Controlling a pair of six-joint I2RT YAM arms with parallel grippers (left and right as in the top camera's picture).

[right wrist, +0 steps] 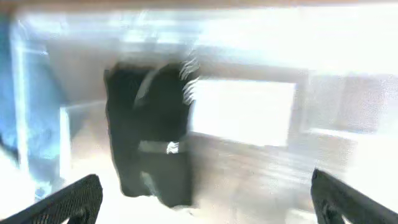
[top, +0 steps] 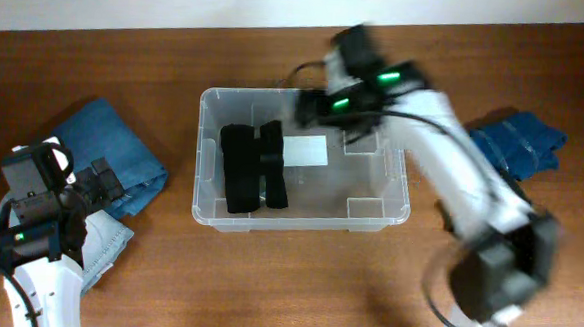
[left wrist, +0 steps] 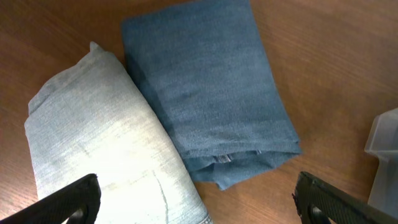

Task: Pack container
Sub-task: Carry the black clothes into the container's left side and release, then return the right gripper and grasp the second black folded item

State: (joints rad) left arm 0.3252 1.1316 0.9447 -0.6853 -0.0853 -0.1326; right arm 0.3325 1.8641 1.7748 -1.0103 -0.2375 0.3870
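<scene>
Container (top: 309,221) — black folded garment (top: 252,168) inside, left.

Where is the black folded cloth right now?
In the overhead view, the black folded cloth lies inside the container, in its left half, just left of the white label.
</scene>
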